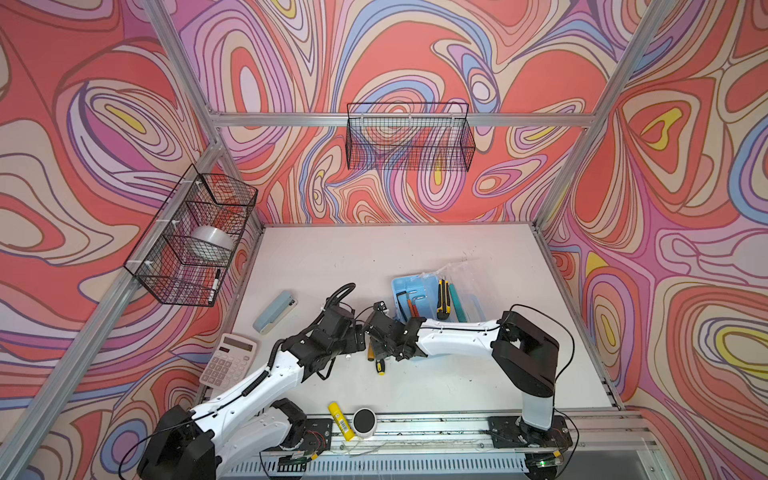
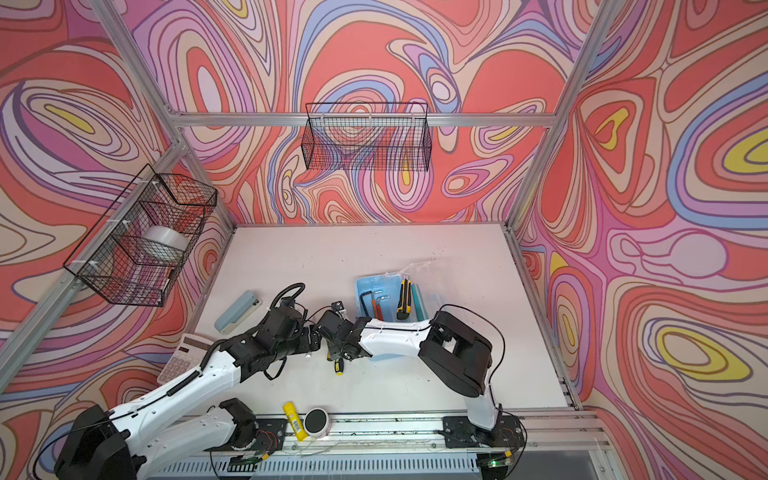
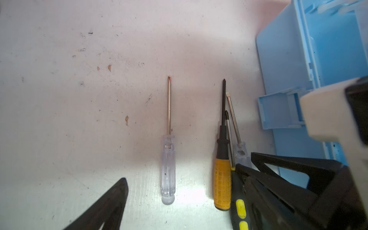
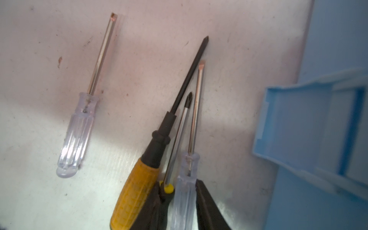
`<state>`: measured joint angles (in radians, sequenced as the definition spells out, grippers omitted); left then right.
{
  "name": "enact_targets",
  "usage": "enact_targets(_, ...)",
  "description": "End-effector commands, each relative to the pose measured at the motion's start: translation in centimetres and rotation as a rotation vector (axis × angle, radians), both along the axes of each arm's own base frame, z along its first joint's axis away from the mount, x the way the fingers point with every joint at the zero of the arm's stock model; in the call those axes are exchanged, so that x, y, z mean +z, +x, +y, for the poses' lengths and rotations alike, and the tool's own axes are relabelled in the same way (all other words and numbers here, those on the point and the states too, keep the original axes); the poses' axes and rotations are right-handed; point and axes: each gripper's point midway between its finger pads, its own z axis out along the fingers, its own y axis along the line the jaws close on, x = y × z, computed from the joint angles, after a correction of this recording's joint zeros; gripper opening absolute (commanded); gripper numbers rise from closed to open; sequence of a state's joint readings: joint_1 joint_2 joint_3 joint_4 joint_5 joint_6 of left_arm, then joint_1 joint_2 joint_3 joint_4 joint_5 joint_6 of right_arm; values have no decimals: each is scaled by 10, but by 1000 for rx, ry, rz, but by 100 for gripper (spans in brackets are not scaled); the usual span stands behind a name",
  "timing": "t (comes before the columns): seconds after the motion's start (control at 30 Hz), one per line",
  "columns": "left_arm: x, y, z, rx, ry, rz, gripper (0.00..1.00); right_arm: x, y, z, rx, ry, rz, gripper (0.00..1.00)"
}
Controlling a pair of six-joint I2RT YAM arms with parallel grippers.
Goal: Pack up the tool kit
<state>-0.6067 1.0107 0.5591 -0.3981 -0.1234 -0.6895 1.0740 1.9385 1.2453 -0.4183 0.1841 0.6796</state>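
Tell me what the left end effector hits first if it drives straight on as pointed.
Probably the lone clear-handled flathead screwdriver, lying handle-first in the gap of the open left end effector; depth is unclear, so the table might come first.

From up top I see both arms reaching into the middle of the white table [image 1: 415, 390], the left gripper [image 1: 360, 335] just beside the right gripper [image 1: 376, 350], which sits low over a few screwdrivers [image 1: 379, 365] whose yellow and black handles poke out toward the near edge. Just behind them the light-blue case [image 1: 409, 286] lies open with hex keys [image 1: 402, 303] inside, a yellow-black utility knife [image 1: 442, 299] and a teal one [image 1: 456, 303] to their right, near the clear lid [image 1: 467, 278]. Off to the left lie a grey-blue stapler [image 1: 275, 311] and a white calculator [image 1: 227, 360], well apart from the case
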Motion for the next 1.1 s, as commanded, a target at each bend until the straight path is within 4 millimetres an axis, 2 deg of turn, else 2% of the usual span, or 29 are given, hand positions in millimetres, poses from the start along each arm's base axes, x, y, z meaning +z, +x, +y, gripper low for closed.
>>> enact_targets(0.0, -5, 2, 3, 20, -2, 2, 92, -20, 5, -12, -30, -48, 29, 31)
enact_targets(0.2, -7, 3, 1, 17, -2, 6, 92, -12, 15, -17, -58, -10, 17, 31)
enact_targets(0.43, -6, 5, 0, 14, 3, 6, 92, 15, 21, -18, -43, 35, -16, 33)
enact_targets(0.8, -9, 6, 1, 11, 10, 9, 92, 2, 8, -13, -4, 57, 53, 30)
enact_targets(1.07, -13, 8, -1, 10, 15, 20, 92, -10, 5, -12, 16, 25, 83, 27)
